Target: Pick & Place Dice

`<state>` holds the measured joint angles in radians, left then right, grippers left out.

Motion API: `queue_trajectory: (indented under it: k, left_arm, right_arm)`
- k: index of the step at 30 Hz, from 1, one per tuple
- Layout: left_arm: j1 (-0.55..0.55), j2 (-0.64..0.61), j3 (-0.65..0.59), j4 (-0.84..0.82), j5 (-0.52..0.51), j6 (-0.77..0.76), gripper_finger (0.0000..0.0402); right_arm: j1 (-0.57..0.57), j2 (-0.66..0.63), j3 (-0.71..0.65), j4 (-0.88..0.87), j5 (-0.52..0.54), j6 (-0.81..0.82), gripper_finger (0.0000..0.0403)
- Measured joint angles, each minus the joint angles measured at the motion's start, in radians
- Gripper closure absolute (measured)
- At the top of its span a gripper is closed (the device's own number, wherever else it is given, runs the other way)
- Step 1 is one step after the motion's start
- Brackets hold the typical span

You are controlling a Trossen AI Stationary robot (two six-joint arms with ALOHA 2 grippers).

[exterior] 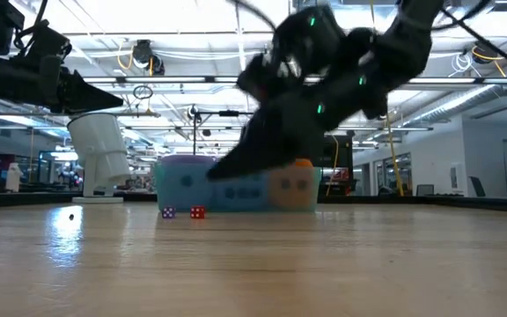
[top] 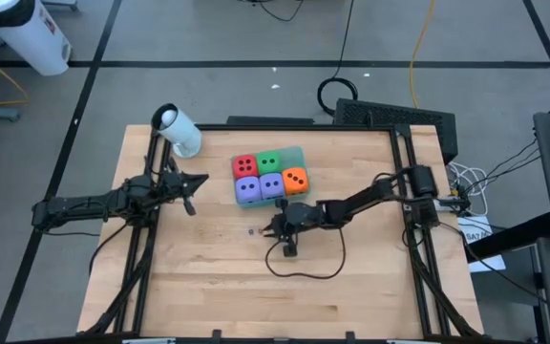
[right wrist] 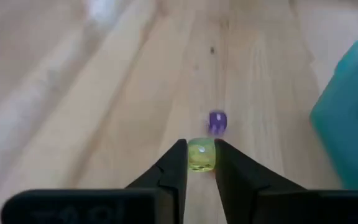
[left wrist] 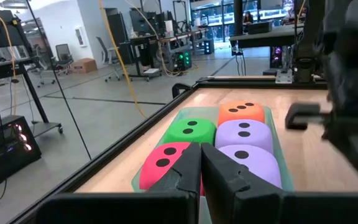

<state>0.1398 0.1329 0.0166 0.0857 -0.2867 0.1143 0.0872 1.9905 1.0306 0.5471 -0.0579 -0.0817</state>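
The wooden table point(top: 208, 277) carries everything. The left arm reaches in from the left side, and its pincer point(left wrist: 201, 155) hangs above the table, left of the tray, with the two fingers clenched together on nothing. The right arm comes in from the right side and bends low toward the middle of the table.

A flat teal tray point(top: 294, 150) lies near the far edge of the table. Just beside its left far corner there is a white cylinder point(top: 178, 131).

Inside the tray sit five soft dice, close against each other. The red die point(top: 245, 166) and the green die point(top: 269, 162) are in the far row. The two purple-blue dice point(top: 260, 188) and the orange die point(top: 295, 179) are in the near row.

In front of the tray, on the bare wood, the right pincer point(right wrist: 201, 146) is grasping a small yellow die point(right wrist: 201, 155), one finger on each side of it. A small purple die point(right wrist: 216, 122) lies just beyond it, apart from the fingers. A small red die point(exterior: 197, 212) is near the purple one.
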Motion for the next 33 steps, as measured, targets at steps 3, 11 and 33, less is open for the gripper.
queue_trajectory:
  k: [3, 11, 33]
  left_arm:
    - [0.0, 0.0, 0.0, -0.006, 0.0, 0.001, 0.0378]
    - [0.0, 0.0, 0.0, -0.009, -0.001, -0.011, 0.0378]
    - [0.0, 0.0, 0.0, -0.015, -0.003, -0.023, 0.0378]
  right_arm:
    - [0.002, -0.084, -0.001, -0.028, -0.003, 0.024, 0.033]
    - [0.05, -0.408, -0.098, -0.029, 0.001, 0.018, 0.0361]
    - [0.05, -1.365, -0.864, 0.116, 0.38, 0.224, 0.034]
